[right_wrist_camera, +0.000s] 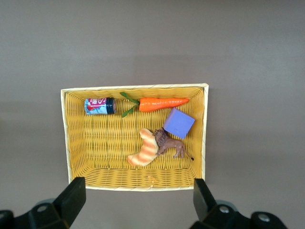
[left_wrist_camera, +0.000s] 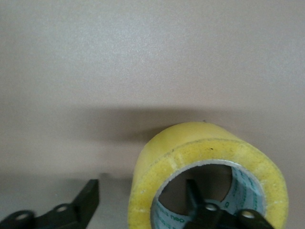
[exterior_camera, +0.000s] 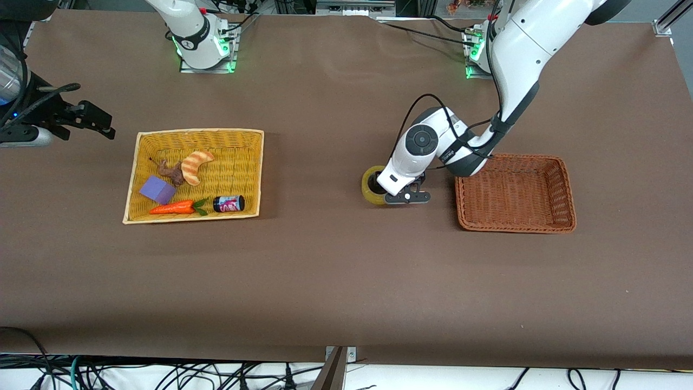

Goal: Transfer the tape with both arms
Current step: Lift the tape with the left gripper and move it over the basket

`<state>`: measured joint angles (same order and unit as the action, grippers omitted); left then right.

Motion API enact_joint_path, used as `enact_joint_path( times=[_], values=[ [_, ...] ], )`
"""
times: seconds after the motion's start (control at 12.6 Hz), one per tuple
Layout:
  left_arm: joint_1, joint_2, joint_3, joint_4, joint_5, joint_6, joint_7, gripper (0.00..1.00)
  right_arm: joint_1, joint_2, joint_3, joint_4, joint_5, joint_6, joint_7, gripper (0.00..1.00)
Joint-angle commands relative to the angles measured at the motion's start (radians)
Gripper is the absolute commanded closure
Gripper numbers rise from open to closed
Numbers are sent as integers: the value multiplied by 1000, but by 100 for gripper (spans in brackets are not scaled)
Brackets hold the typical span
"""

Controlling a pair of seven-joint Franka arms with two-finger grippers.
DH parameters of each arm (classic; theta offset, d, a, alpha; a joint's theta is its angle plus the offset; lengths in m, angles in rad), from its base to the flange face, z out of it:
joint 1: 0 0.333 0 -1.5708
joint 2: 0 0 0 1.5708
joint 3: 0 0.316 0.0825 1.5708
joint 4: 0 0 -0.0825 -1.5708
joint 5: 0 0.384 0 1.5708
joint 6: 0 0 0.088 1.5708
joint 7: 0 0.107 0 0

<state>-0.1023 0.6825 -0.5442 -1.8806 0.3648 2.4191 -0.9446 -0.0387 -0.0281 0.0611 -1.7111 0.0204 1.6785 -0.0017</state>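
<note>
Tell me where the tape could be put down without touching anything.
The brown basket is bare inside. The table between the baskets also has free room. The yellow basket is crowded. The left gripper straddles the tape's wall, open; right gripper hangs open over the yellow basket.

We see a brown table [exterior_camera: 325, 281] carrying three things directly. The tape [exterior_camera: 372, 185] lies flat on it, beside the brown wicker basket [exterior_camera: 514, 194], which lies toward the left arm's end. The left tool [exterior_camera: 407, 197] is down at the tape, one finger [left_wrist_camera: 200, 202] inside its hole, the other outside. The yellow wicker basket [exterior_camera: 196, 174] lies toward the right arm's end, below the right tool [right_wrist_camera: 136, 202], whose fingers are spread apart.
</note>
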Motion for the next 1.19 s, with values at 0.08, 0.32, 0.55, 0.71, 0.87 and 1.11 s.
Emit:
enact_joint_path(
  times=[0.08,0.32,0.55,0.71,0.87,1.11],
  values=[
    [-13,8,-3,6,23,2,-100,100,26,11,-53,25,3,-3,3,0],
    [-8,0,-5,12,22,-5,-97,100,48,17,-67,36,4,-10,0,0],
    [24,-86,-46,90,-77,-261,7,100,48,17,-67,39,3,-16,0,0],
    [58,-179,-25,170,-188,-501,250,100,48,17,-66,39,3,-16,-3,0],
    [78,-262,60,175,-198,-590,430,100,49,16,-63,38,3,-17,-3,0],
    [79,-323,251,164,-236,-609,720,100,51,17,-63,38,-2,-16,-3,0]
  ],
)
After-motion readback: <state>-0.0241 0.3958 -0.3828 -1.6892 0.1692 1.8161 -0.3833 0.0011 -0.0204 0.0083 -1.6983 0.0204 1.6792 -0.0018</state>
